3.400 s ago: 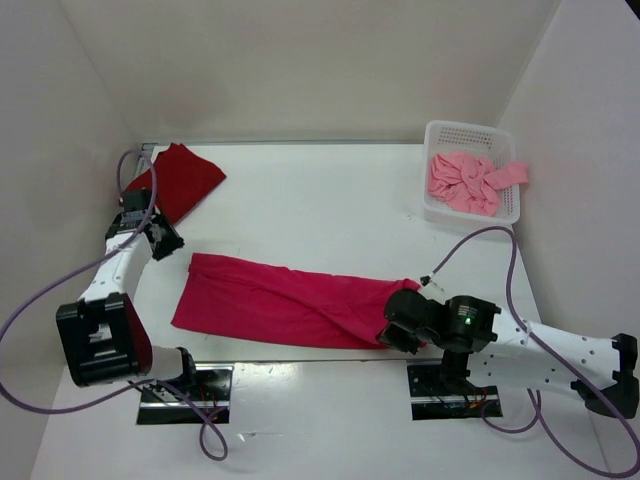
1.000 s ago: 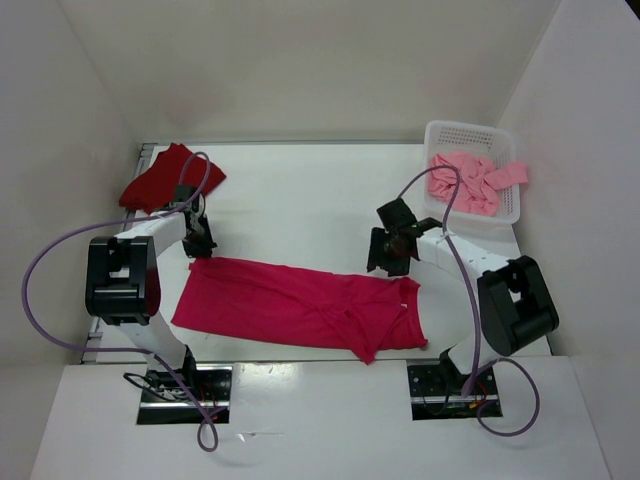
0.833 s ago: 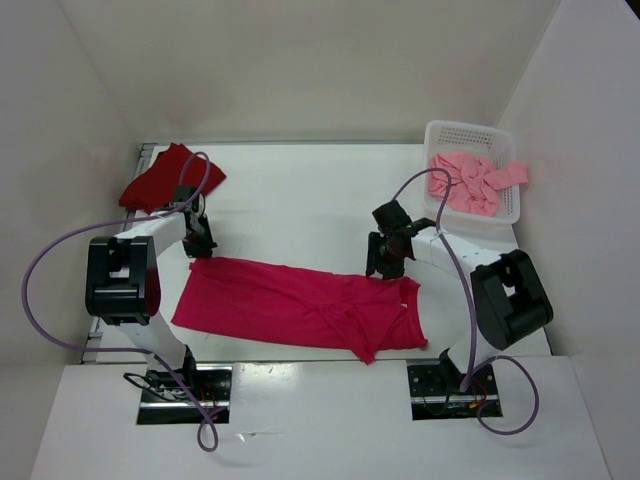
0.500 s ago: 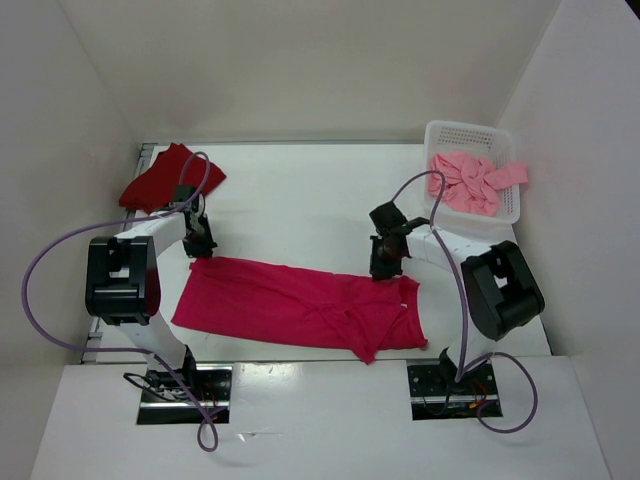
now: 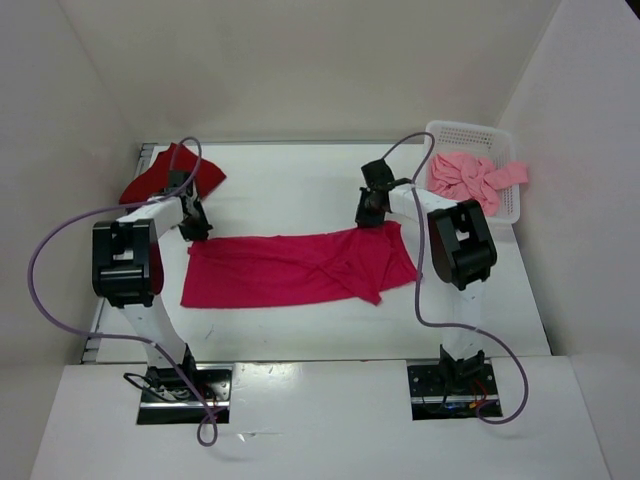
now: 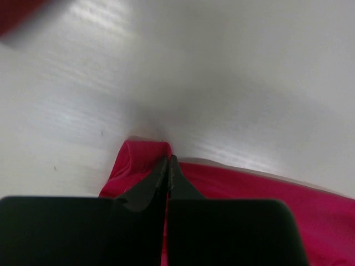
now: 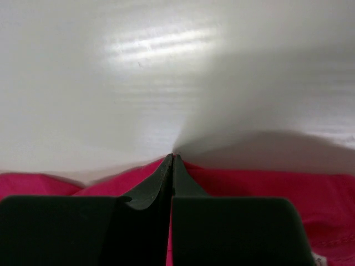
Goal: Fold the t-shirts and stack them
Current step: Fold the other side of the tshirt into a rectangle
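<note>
The bright crimson-pink t-shirt (image 5: 290, 268) lies in a long folded band across the table's middle. My left gripper (image 5: 194, 232) is shut on its far left corner (image 6: 141, 158). My right gripper (image 5: 368, 220) is shut on its far right edge (image 7: 233, 180). Both pinch the cloth between closed jaws. The dark red t-shirt (image 5: 168, 176) lies folded at the far left corner. The light salmon pink t-shirt (image 5: 470, 180) lies crumpled in the white basket (image 5: 462, 132) at the far right.
White walls close the table on three sides. The arms' purple cables (image 5: 60, 250) loop over the left and right sides. The arm bases (image 5: 185, 385) stand at the near edge.
Both grippers have pulled the crimson-pink shirt away from the near edge toward the back. The right gripper moved farthest, and the shirt's right end now lies higher on the table.
</note>
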